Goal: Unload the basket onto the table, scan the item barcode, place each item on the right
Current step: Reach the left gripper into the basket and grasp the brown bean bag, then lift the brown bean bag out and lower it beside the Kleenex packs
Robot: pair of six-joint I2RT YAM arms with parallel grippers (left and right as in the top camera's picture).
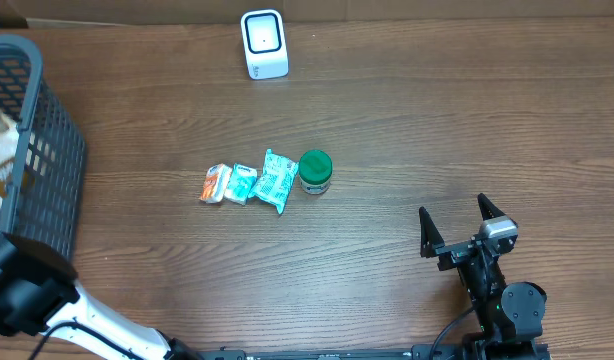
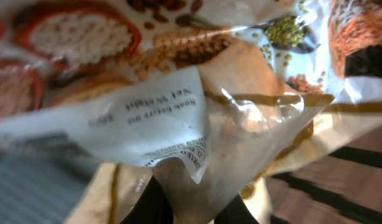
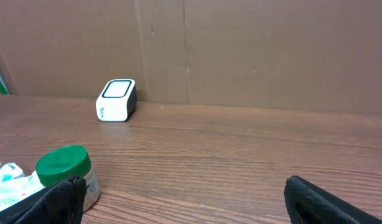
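**Left gripper closed on a grain packet in the basket; right gripper spread wide and empty**

The left gripper (image 2: pixel 190 208) has its two dark fingers pressed together on the lower edge of a clear plastic grain packet (image 2: pixel 241 112), with the film pinched between them. The packet is printed with pictures of beans, lentils and grains. It carries a white label whose text runs upside down in the left wrist view and is only partly readable. In the overhead view the packet lies inside the dark mesh basket (image 1: pixel 47 170) at the table's left edge. The left arm (image 1: pixel 27 295) reaches toward the basket from the near left corner, and its gripper is hidden in that view.

The white barcode scanner (image 1: pixel 263 44) stands at the far edge of the table (image 1: pixel 407 110), near the middle of that edge and well apart from the basket. Near the table's centre is a short row, from left to right: an orange packet (image 1: pixel 216 184), a green-and-white packet (image 1: pixel 243 184), a teal packet (image 1: pixel 276 180) and a green-lidded jar (image 1: pixel 315 171), each touching or just beside the next.

The right gripper (image 1: pixel 453 210) is toward the near right corner, with its fingers fully apart and nothing between them.
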